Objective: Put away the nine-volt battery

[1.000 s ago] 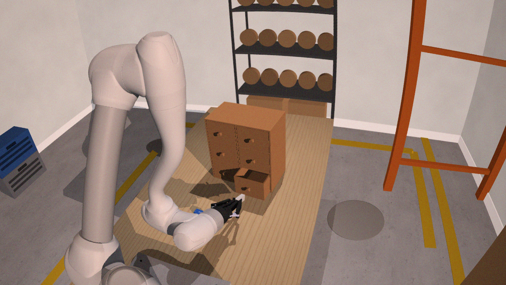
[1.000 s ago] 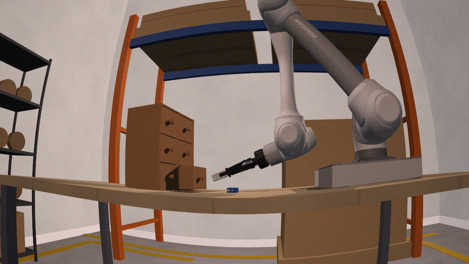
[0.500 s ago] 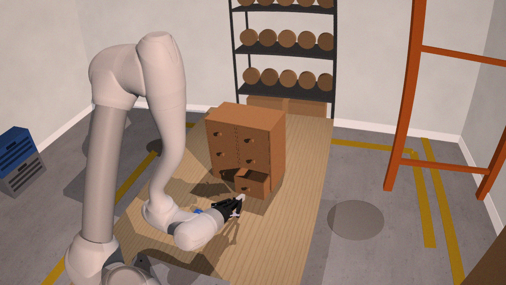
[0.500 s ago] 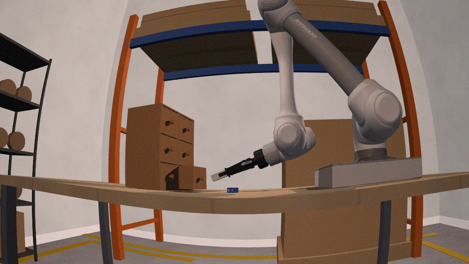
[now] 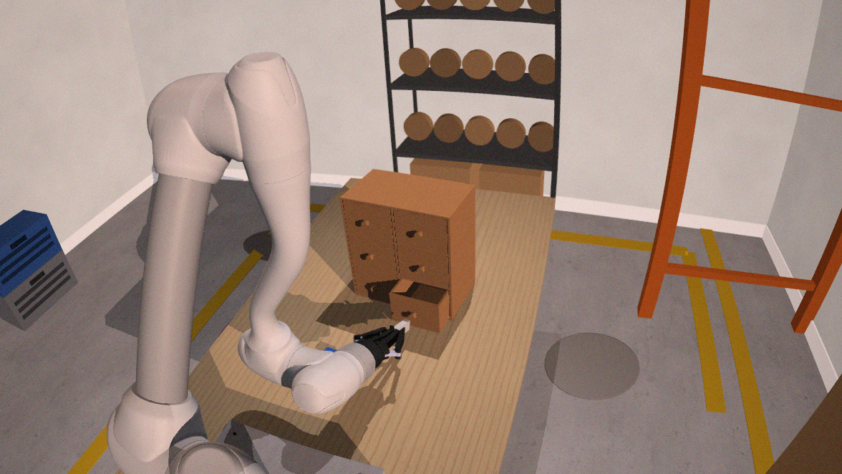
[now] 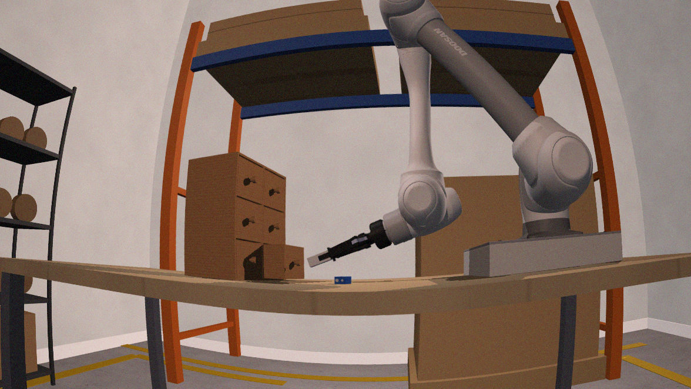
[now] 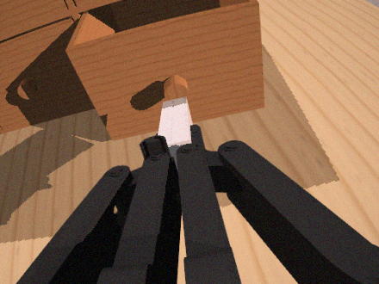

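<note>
The small wooden chest (image 5: 409, 235) stands on the table, with two columns of three drawers. Its bottom right drawer (image 5: 419, 303) is pulled partly out; what I see of its inside looks empty. It also shows in the wrist view (image 7: 172, 68) and the side view (image 6: 275, 261). My gripper (image 5: 403, 325) is shut with nothing between the fingers; its white tips (image 7: 174, 116) sit just in front of the open drawer's knob (image 7: 176, 86). The blue nine-volt battery (image 6: 342, 279) lies on the table behind the gripper, mostly hidden by my wrist in the overhead view (image 5: 329, 349).
A black shelf rack (image 5: 474, 88) with round brown items stands behind the table. An orange ladder frame (image 5: 736, 176) is at the right. The other five drawers are pushed in. My arm's base (image 6: 541, 255) sits on the table's near end.
</note>
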`<state>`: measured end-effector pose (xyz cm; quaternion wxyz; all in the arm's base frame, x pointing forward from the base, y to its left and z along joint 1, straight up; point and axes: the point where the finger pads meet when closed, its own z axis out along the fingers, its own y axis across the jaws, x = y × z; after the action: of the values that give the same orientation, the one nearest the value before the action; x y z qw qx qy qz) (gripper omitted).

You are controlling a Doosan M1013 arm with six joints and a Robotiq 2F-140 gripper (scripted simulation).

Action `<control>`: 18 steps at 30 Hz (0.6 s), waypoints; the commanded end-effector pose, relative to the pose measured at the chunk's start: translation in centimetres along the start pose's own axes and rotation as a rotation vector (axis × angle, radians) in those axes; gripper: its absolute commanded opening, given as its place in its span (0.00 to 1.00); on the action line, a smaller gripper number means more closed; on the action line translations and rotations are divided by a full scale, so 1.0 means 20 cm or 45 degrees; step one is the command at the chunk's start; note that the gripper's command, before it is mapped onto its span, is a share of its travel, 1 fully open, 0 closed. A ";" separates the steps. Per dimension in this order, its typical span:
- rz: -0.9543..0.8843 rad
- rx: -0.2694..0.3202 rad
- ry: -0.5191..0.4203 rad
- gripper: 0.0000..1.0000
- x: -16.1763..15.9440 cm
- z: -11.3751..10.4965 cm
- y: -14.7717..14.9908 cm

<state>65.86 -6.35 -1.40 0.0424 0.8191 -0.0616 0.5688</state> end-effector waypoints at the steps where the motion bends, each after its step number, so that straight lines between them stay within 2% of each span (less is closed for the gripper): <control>1: 0.000 -0.002 0.002 0.00 0.02 0.03 0.00; 18: 0.000 -0.002 0.002 0.00 0.06 0.14 0.01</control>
<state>68.29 -6.72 -1.28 0.0425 0.8185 -0.0616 0.5696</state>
